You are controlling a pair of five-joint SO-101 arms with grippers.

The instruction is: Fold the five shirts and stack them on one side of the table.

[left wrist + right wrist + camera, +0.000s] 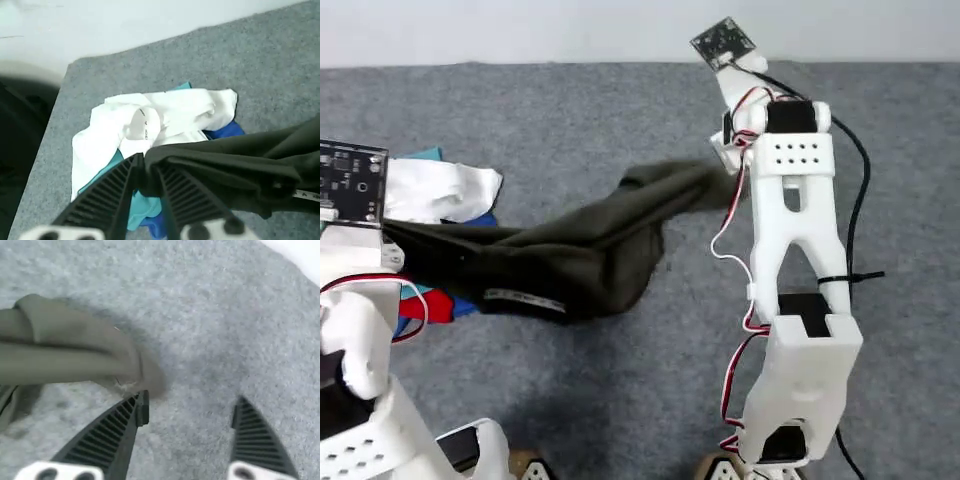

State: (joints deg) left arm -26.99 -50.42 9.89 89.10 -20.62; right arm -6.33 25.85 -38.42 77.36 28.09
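Olive shirt (570, 262), limp and creased, seemingly pinched in ribbed left jaws.

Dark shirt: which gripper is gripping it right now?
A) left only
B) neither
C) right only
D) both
A: the left gripper is pinched shut on a fold of the dark shirt, while the right gripper stands open, with the bare grey table between its jaws and the shirt's end lying beside one of them.
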